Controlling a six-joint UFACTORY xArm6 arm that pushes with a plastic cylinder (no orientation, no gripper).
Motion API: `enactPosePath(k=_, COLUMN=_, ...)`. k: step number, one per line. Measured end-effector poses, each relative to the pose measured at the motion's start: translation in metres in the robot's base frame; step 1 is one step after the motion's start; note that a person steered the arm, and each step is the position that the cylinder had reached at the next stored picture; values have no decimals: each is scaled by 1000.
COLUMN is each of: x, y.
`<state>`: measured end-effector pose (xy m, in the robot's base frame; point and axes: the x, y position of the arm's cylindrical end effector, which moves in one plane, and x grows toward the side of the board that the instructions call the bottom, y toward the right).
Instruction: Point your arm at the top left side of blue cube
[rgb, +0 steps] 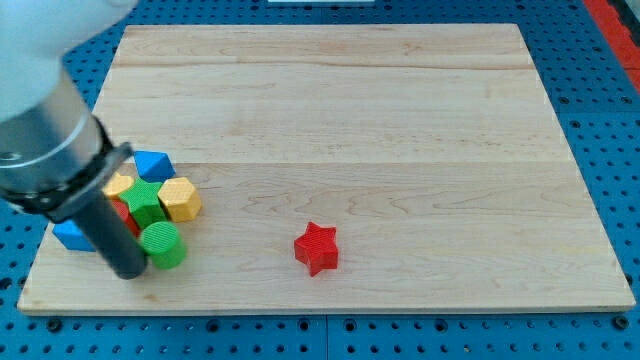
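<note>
The blue cube (70, 235) lies near the board's bottom left corner, partly hidden behind my arm. My tip (131, 272) rests on the board just to the right of and below the blue cube, touching the left side of a green cylinder (162, 245). A cluster sits above it: a blue triangular block (153, 165), a yellow hexagon (181, 199), a green star-like block (145, 200), a yellow block (120, 185) and a red block (123, 215) partly hidden by the rod.
A red star (317, 248) lies alone near the board's bottom middle. The wooden board (350, 120) sits on a blue perforated table. My grey arm body fills the view's upper left.
</note>
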<state>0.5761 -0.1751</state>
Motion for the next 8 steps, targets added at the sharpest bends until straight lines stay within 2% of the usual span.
enactPosePath(k=2, x=-5, y=49)
enactPosePath(k=3, x=0, y=42)
enactPosePath(k=4, x=29, y=-5)
enactPosePath(k=5, x=40, y=-85)
enactPosePath(k=6, x=34, y=-129)
enactPosePath(k=7, x=14, y=-130)
enactPosePath(k=8, x=-35, y=-129)
